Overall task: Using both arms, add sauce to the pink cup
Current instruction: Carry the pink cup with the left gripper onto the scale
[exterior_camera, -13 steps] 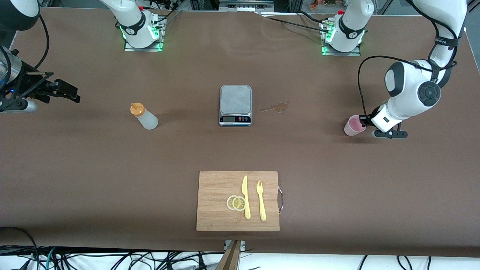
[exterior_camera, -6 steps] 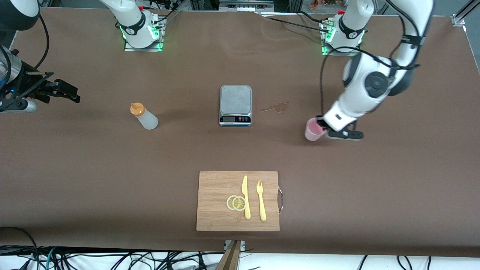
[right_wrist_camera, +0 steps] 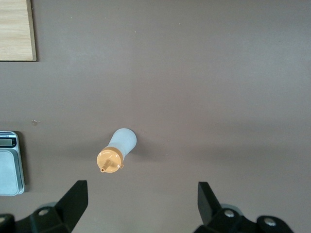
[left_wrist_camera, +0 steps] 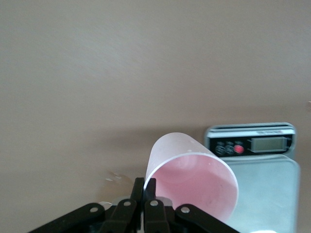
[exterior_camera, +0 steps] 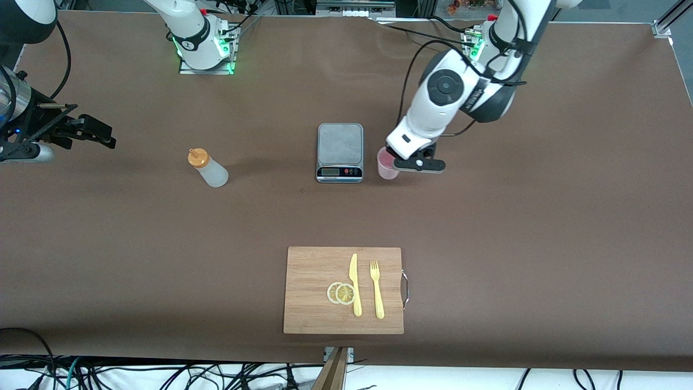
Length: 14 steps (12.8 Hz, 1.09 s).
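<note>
The pink cup (exterior_camera: 386, 164) is held by its rim in my left gripper (exterior_camera: 394, 160), just beside the scale (exterior_camera: 340, 142) on the side toward the left arm's end. In the left wrist view the fingers (left_wrist_camera: 138, 187) pinch the rim of the cup (left_wrist_camera: 194, 179), with the scale (left_wrist_camera: 262, 165) close by. The sauce bottle (exterior_camera: 208, 167) with its orange cap stands on the table toward the right arm's end. My right gripper (exterior_camera: 89, 131) is open and waits high at the right arm's end; its wrist view looks down on the bottle (right_wrist_camera: 118, 151).
A wooden cutting board (exterior_camera: 314, 271) lies nearer the front camera, with a yellow knife (exterior_camera: 354, 284), a yellow fork (exterior_camera: 376, 290) and lemon slices (exterior_camera: 341, 293) on it. The brown table (exterior_camera: 514, 244) stretches around.
My left arm has carried the pink cup from the left arm's end of the table toward the middle, up to the scale. The right arm has not moved.
</note>
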Available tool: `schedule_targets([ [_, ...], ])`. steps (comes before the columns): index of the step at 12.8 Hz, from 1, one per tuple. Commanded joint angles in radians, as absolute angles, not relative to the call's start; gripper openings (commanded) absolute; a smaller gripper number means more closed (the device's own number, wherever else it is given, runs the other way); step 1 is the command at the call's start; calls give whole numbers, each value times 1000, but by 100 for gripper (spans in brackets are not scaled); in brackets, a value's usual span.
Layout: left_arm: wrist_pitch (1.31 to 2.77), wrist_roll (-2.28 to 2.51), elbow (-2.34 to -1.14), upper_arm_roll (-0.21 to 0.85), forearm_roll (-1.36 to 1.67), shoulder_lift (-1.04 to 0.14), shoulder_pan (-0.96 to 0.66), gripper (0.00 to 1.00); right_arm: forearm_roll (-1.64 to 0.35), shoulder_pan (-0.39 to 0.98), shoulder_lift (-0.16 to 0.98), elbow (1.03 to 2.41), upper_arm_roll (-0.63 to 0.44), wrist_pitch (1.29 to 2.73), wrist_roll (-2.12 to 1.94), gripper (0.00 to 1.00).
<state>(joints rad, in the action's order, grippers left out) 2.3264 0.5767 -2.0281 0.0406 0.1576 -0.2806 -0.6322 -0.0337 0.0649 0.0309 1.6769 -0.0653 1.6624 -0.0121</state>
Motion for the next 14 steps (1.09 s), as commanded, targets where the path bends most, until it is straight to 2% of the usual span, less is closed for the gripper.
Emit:
schedule_targets([
  [1,2304,682,-1942,21,205,-345,-722,0,-43,63,38,1655,-64,1654,-6,100],
  [5,2307,715,-1905,23,302,-411,-790,0,-43,61,40,1655,-64,1652,-6,100],
  [11,2307,732,-1908,35,334,-439,-824,0,-41,61,40,1655,-64,1652,-9,100],
  [12,2306,732,-1908,37,334,-440,-825,9,-35,63,40,1655,-64,1652,-14,100],
  [13,2304,730,-1908,37,334,-439,-824,44,-34,63,38,1655,-64,1652,-14,100],
  [14,2304,727,-1907,35,334,-433,-818,99,-38,63,38,1654,-64,1651,-12,100],
])
